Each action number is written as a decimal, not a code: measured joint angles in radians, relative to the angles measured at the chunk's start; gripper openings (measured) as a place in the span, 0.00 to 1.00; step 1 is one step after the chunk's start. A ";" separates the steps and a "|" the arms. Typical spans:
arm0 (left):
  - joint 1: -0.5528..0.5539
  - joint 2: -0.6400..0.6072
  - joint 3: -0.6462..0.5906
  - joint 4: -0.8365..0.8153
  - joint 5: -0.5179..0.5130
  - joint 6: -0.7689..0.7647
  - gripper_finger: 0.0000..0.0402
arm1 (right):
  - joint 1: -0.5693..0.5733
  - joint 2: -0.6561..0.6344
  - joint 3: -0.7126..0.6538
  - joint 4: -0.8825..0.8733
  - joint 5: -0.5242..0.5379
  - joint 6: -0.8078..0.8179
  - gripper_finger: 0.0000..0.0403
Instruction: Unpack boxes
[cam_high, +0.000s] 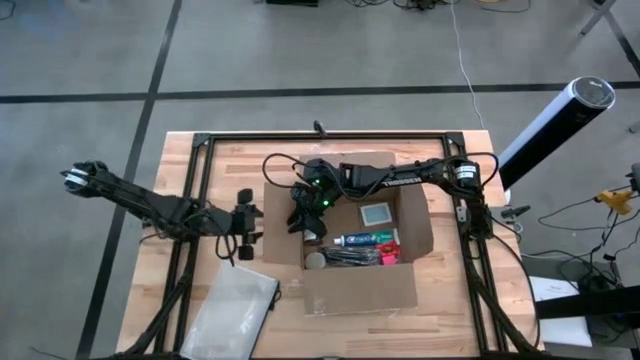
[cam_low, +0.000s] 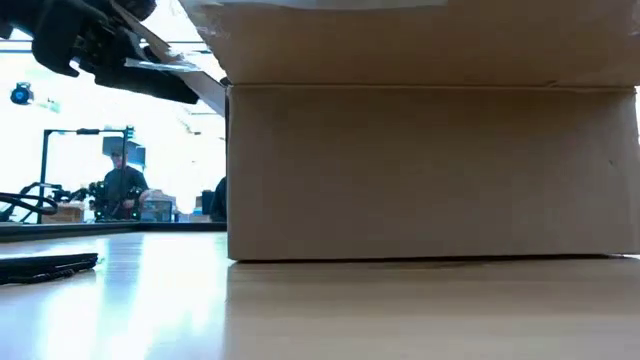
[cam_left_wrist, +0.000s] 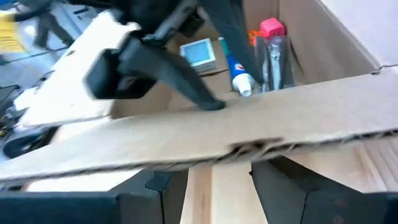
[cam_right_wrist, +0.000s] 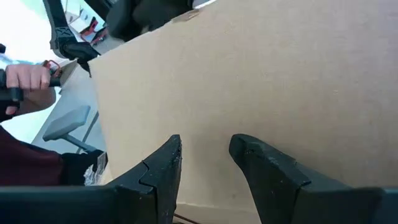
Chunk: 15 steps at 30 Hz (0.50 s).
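Item: brown cardboard box (cam_high: 360, 245), centre of the overhead frame, standing on the wooden surface (cam_high: 450, 320), flaps folded out, top open. Contents visible: a small square packet with a pale face (cam_high: 378, 213), a blue-and-white tube (cam_high: 365, 240), a pink-capped item (cam_high: 386, 256), a bundle in clear wrap (cam_high: 350, 258).

Beside it, lower left of the overhead frame: a flat translucent pouch (cam_high: 232, 308), lying on the surface, apart from the box.

Right end effector (cam_high: 312, 222): reached across into the box's left half, over the interior near the left wall. Its wrist view shows the fingers (cam_right_wrist: 163, 171) apart with bare cardboard between them, nothing gripped.

Left end effector (cam_high: 247, 228): just outside the box's left wall, fingers apart at the edge of that flap; they do not pinch it.

A person sits in the room beyond the surface.

Step in hand, as judged: reaching for the first item. Next move calls for bringing the right fingers down onto one object, likely the tube, and closing before lifting clear of the walls.
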<state>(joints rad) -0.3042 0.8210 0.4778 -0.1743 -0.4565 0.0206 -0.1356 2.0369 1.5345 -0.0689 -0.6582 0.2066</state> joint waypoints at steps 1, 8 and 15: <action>0.000 -0.024 0.005 -0.027 -0.006 -0.003 0.39 | 0.000 0.000 0.000 -0.001 0.000 -0.001 0.37; 0.000 -0.150 0.047 -0.140 -0.056 -0.003 0.39 | 0.000 0.000 0.000 -0.007 0.000 0.000 0.37; 0.000 -0.168 0.074 -0.132 -0.059 0.026 0.39 | 0.000 0.004 -0.002 -0.024 0.010 -0.002 0.36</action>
<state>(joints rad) -0.3038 0.6526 0.5516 -0.3062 -0.5154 0.0463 -0.1360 2.0406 1.5322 -0.0932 -0.6487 0.2047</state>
